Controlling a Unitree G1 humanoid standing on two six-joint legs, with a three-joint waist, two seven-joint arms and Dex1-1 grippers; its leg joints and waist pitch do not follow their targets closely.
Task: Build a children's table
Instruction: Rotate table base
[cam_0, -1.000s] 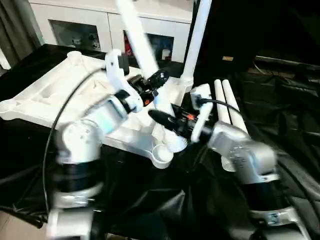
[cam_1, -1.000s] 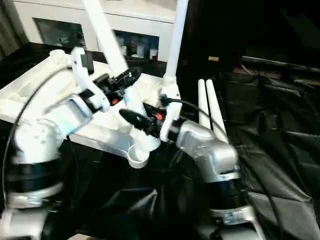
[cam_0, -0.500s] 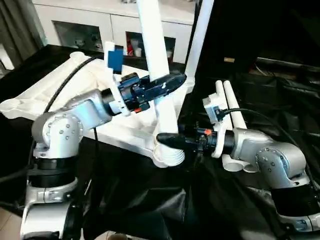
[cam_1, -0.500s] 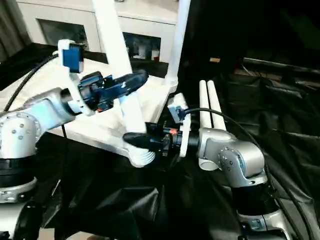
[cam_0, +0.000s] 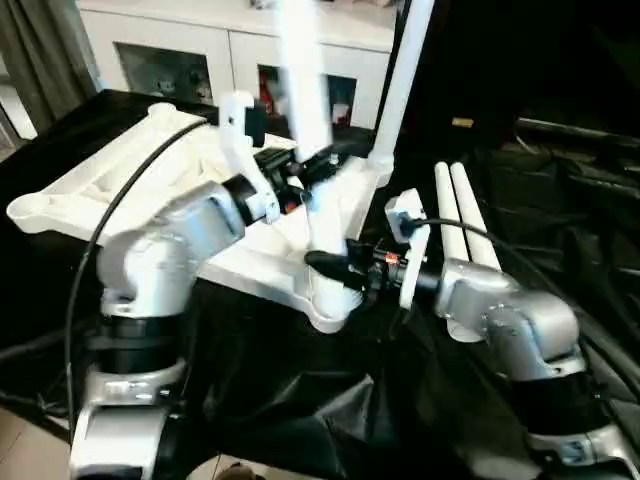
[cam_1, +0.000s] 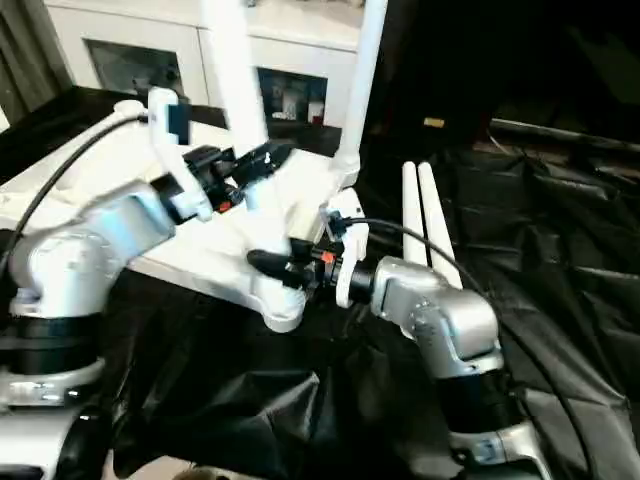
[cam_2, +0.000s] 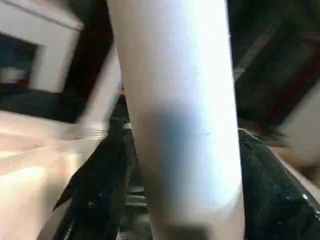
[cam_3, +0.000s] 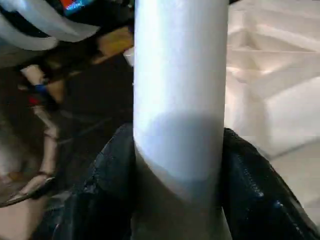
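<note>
The white table top (cam_0: 150, 170) lies upside down on black cloth, ribbed underside up. One white leg (cam_0: 400, 80) stands upright in its far right corner socket. Both grippers hold a second leg (cam_0: 300, 70) nearly upright, its lower end at the near corner socket (cam_0: 325, 312); how deep it sits is hidden. My left gripper (cam_0: 318, 172) is shut on this leg midway up, black fingers (cam_2: 100, 190) on either side. My right gripper (cam_0: 335, 268) is shut on it lower down, just above the socket, with its fingers (cam_3: 250, 195) hugging the shaft. Two spare legs (cam_0: 458, 215) lie side by side to the right.
A white cabinet with glass doors (cam_0: 190, 60) stands behind the work surface. Crumpled black cloth (cam_0: 560, 230) covers the surface, and its front edge drops off near the bottom of the picture. A black cable (cam_0: 120, 220) loops over my left arm.
The held leg has swung from a tilt to nearly upright over the near corner socket. Both grippers stay shut on it, and the camera has shifted a little.
</note>
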